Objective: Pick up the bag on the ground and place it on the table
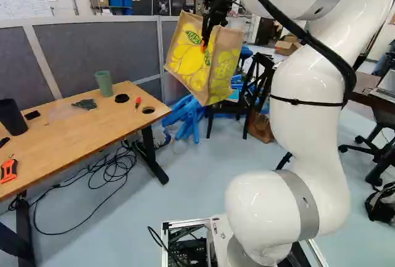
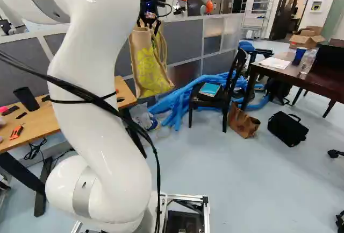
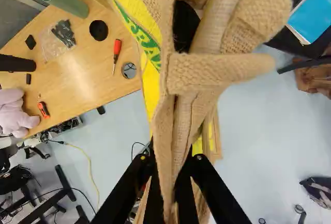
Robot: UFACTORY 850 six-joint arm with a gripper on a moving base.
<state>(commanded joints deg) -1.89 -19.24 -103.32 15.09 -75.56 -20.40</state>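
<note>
Bag [image 1: 190, 60] hangs at upper centre of the left base view, claw [image 3: 171, 162] clamped on its top; if I swing low, its bottom may snag the table [image 1: 80, 132].

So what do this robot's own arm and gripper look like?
The arm is glossy white, with thick rounded segments and silver-grey bands at its joints. Black cables run along the outside, held on by a thin black strap. The gripper is black, with two slim, straight-edged fingers; a little orange shows near their ends in the left base view.
</note>
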